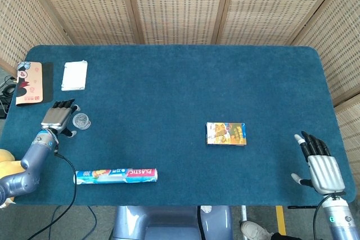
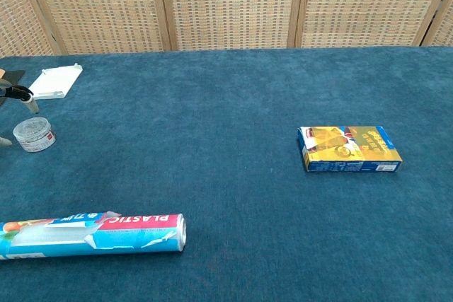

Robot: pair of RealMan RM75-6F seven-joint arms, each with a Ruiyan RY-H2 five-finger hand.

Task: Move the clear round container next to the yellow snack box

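Observation:
The clear round container [image 1: 82,120] [image 2: 33,134] stands on the blue table at the left side. My left hand [image 1: 59,116] is just left of it, fingers apart and nearly at its rim, holding nothing; only its fingertips [image 2: 20,94] show at the chest view's left edge. The yellow snack box [image 1: 225,134] [image 2: 350,148] lies flat right of centre, far from the container. My right hand [image 1: 320,164] hovers open at the table's front right corner, well clear of the box.
A plastic wrap roll [image 1: 115,176] [image 2: 92,235] lies along the front left edge. A white flat box [image 1: 74,75] [image 2: 52,82] and a cartoon-printed pack [image 1: 29,82] sit at the back left. Wicker screens close the far side.

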